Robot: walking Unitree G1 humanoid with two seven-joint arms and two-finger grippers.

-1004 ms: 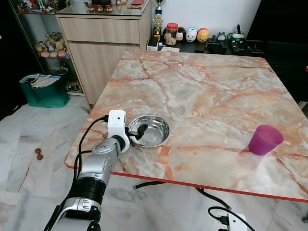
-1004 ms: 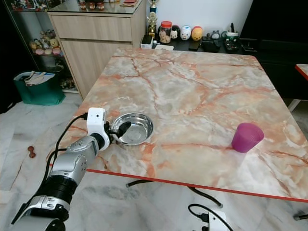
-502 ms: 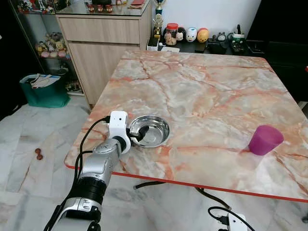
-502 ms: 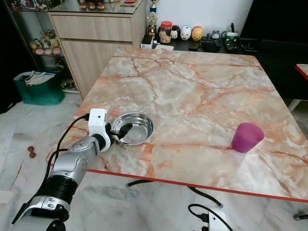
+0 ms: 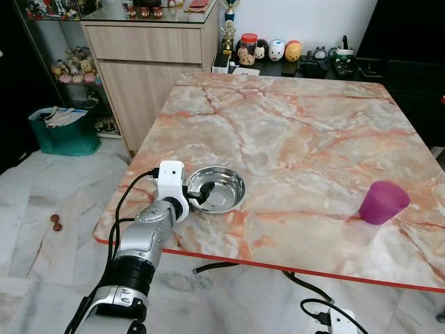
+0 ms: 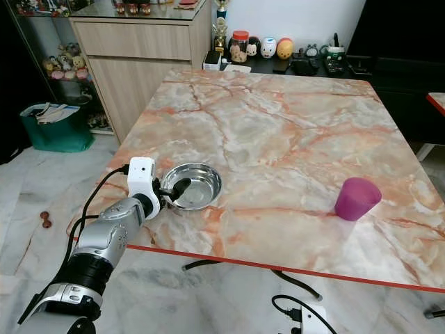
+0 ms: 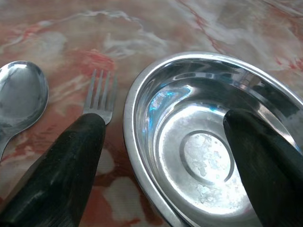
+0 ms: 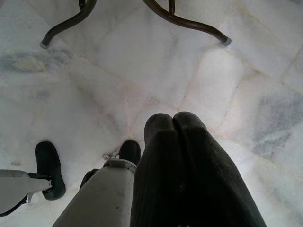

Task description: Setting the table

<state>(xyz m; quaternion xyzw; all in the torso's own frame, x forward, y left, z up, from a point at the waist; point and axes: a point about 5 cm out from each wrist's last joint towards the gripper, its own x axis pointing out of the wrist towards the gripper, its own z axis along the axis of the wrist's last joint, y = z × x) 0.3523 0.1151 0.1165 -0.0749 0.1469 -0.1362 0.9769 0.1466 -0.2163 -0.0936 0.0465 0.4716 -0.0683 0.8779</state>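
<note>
A shiny steel bowl [image 5: 217, 188] sits near the front left corner of the marble table [image 5: 299, 132]. My left gripper [image 5: 196, 193] is open and straddles the bowl's near rim, one finger [image 7: 265, 161] inside the bowl [image 7: 199, 142] and the other finger [image 7: 71, 161] outside above the tabletop. Neither finger touches the rim. Just beside the bowl lie a fork [image 7: 98, 94] and a spoon [image 7: 21, 97]. A purple cup [image 5: 383, 202] stands upright at the front right of the table. My right gripper [image 8: 174, 125] hangs shut above the floor.
The table's red front edge [image 5: 292, 268] is close to my body. A wooden cabinet [image 5: 149, 56] and a green bag [image 5: 62, 129] stand to the back left. Figurines [image 5: 278, 50] line a low shelf behind the table. Dark table legs [image 8: 189, 21] cross the tiled floor.
</note>
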